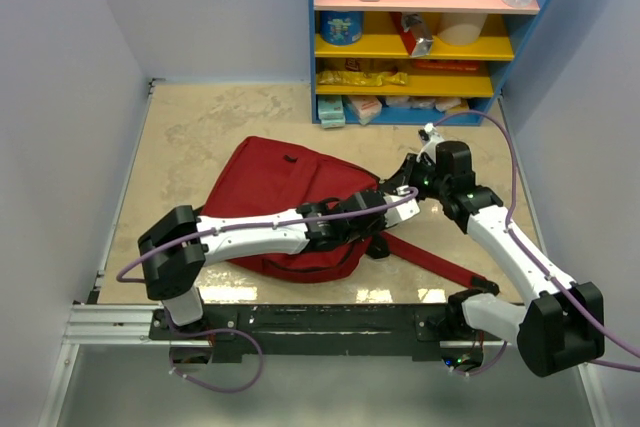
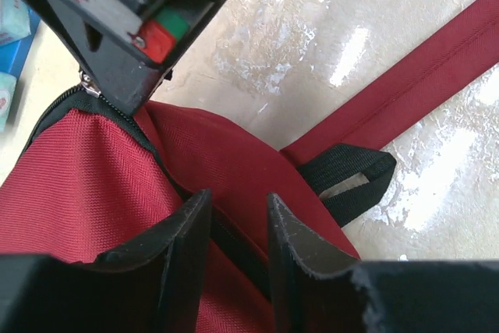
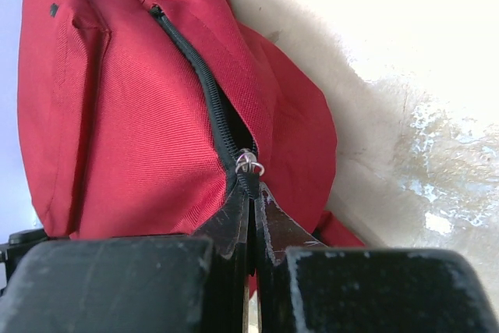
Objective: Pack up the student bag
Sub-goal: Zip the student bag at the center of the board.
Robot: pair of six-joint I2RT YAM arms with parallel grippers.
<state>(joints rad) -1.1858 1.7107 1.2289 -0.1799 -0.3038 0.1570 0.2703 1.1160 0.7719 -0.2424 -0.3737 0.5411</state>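
The dark-red student bag (image 1: 280, 207) lies flat in the middle of the table. Its long red strap (image 1: 440, 262) trails toward the front right. My right gripper (image 1: 405, 190) is at the bag's right edge, shut on the black zipper pull (image 3: 251, 181) just below the metal ring of the slider (image 3: 249, 163). The zipper (image 3: 199, 76) is slightly parted above the slider. My left gripper (image 2: 238, 212) is open, and its fingers straddle the black zipper seam on the red fabric (image 2: 78, 185). The black top handle (image 2: 351, 181) lies just right of it.
A blue shelf unit (image 1: 425, 37) with yellow and pink shelves holding packets and bottles stands at the back right. Walls close in the left, back and right sides. Purple cables loop over both arms.
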